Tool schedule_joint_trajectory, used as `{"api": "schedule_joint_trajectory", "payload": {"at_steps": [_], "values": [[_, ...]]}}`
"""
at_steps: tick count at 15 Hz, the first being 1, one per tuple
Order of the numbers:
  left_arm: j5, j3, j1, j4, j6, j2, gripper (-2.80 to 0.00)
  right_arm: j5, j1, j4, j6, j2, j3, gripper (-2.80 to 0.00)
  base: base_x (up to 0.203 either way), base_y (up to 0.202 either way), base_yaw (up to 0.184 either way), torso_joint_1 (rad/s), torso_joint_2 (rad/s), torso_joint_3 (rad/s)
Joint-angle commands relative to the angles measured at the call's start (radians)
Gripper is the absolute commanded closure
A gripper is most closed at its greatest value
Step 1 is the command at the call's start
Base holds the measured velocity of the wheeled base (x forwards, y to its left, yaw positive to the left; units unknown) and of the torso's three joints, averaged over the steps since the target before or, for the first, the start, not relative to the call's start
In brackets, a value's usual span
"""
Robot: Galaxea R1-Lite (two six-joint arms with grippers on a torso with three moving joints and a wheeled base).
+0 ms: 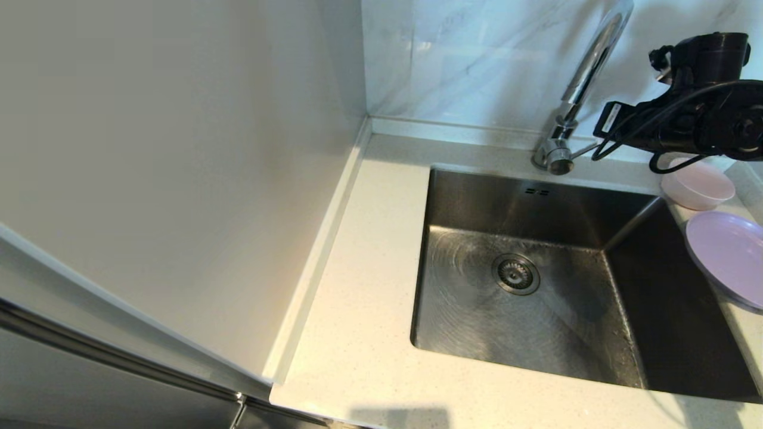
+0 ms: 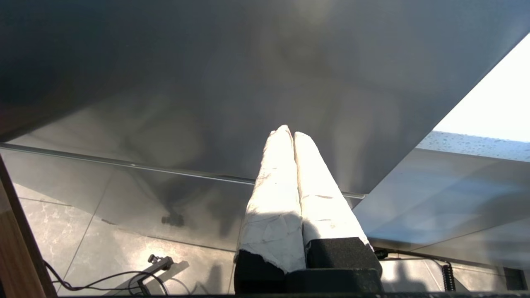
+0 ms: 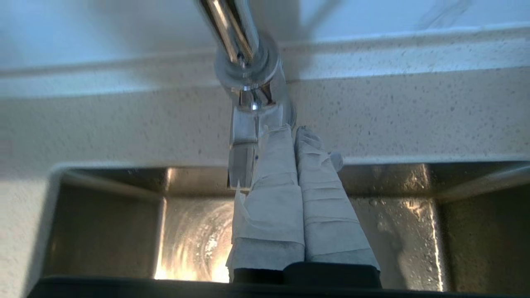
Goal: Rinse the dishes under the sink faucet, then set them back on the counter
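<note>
Right gripper (image 3: pixel 292 132), fingers pressed together, tips beside the lever (image 3: pixel 242 153) at the faucet (image 1: pixel 587 77) base, upper right of head view. Bowl (image 1: pixel 697 186) and plate (image 1: pixel 727 253) on counter (image 1: pixel 357 310) at right edge, beside the sink (image 1: pixel 536 286). Left gripper (image 2: pixel 288 133) parked, fingers together.

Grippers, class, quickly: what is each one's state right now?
Left gripper: closed, holding nothing, parked below the counter.
Right gripper: closed, empty, fingertips beside the faucet lever.
</note>
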Motion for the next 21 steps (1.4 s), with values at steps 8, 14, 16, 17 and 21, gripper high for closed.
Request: {"api": "schedule_joint_trajectory", "payload": {"at_steps": [8,14,16,17,21], "values": [[0.000,0.000,0.000,0.000,0.000,0.000,0.00,-0.011,-0.030,0.016,0.000,-0.122,0.082,0.00,0.000,0.000,0.000,0.000,0.00,0.000],[0.001,0.000,0.000,0.000,0.000,0.000,0.00,0.055,-0.099,0.053,-0.129,-0.326,0.430,0.00,0.000,0.000,0.000,0.000,0.00,0.000],[0.001,0.000,0.000,0.000,0.000,0.000,0.00,0.074,-0.130,0.068,-0.192,-0.423,0.551,0.00,0.000,0.000,0.000,0.000,0.00,0.000],[0.000,0.000,0.000,0.000,0.000,0.000,0.00,0.079,-0.139,0.072,-0.214,-0.470,0.590,0.00,0.000,0.000,0.000,0.000,0.00,0.000],[0.000,0.000,0.000,0.000,0.000,0.000,0.00,0.092,-0.146,0.080,-0.333,-0.671,0.746,0.00,0.000,0.000,0.000,0.000,0.00,0.000]]}}
